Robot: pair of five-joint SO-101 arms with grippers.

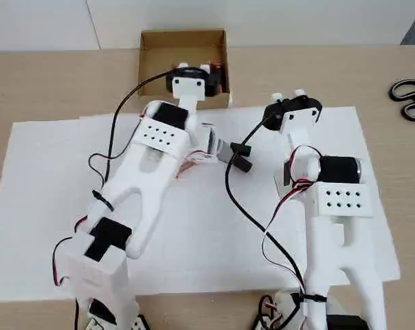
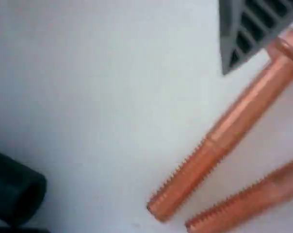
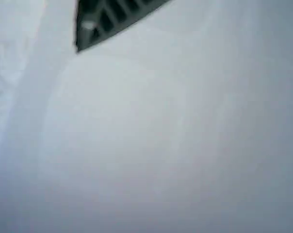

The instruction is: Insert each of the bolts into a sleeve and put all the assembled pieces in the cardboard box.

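Left arm (image 1: 146, 172) runs from the near-left table edge diagonally up toward the cardboard box (image 1: 144, 55), its elbow high just in front of the box, with the forearm folded back down to the white paper (image 1: 49, 192). Left gripper (image 2: 253, 29) points down at the paper, low. Its grey ribbed tip is just beside the head end of a copper bolt (image 2: 224, 136). Contact unclear, and how wide it is cannot be told. Bolt lies flat on the paper, threaded end away from the tip. A second bolt (image 2: 253, 204) lies near it, roughly parallel, apart. One black sleeve (image 2: 15, 194) lies on the paper well apart from the bolts.

In the high view more sleeve pieces (image 1: 242, 163) sit on the paper between the two arms.

Right arm (image 1: 338, 234) rises from the near-right edge, elbow up over the paper's far right part, folded the same way. Right gripper (image 3: 112, 19) is close above bare paper. Whether it is wide or narrow cannot be told.

Box sits at the far edge of the paper, on the table (image 1: 42, 82). Scissors (image 1: 410, 96) lie at the table's far right.
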